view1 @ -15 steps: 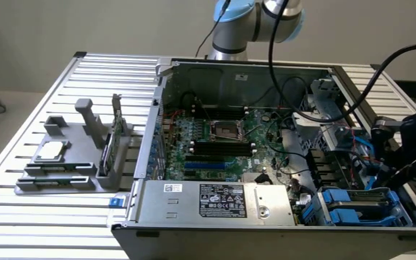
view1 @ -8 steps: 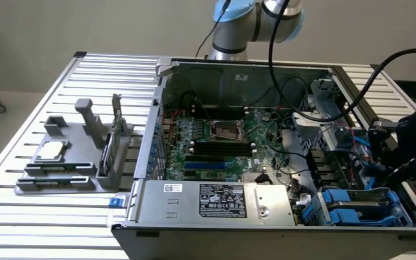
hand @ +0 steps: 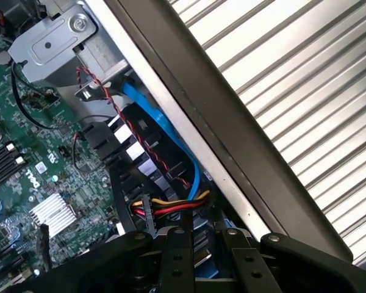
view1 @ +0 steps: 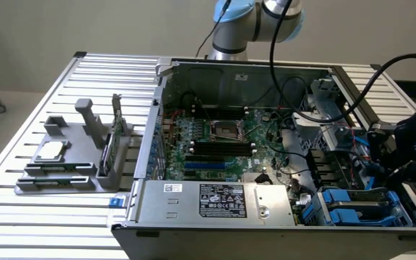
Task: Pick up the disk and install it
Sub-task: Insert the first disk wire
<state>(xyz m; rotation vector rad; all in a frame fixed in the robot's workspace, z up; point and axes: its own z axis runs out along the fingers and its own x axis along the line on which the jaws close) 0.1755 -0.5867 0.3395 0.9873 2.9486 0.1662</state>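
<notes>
In the wrist view my gripper (hand: 204, 259) reaches down into the open computer case, just inside its side wall. Its two black fingers (hand: 175, 259) stand part open and hold nothing; further down between them shows blue plastic, the edge of the disk (hand: 202, 249). Most of the disk is hidden below the fingers. In the exterior view the gripper (view1: 400, 173) hangs over the drive bay at the case's near corner, on that view's right. Blue plastic frames (view1: 352, 208) sit right under it there.
The case (view1: 157, 108) lies open with its motherboard (view1: 222, 141) and power supply (view1: 215, 200) exposed. Red, yellow and blue cables (hand: 165, 204) run beside the fingers. A grey rack (view1: 63, 162) with a silver chip and a green card stands on the slatted table at the exterior view's left.
</notes>
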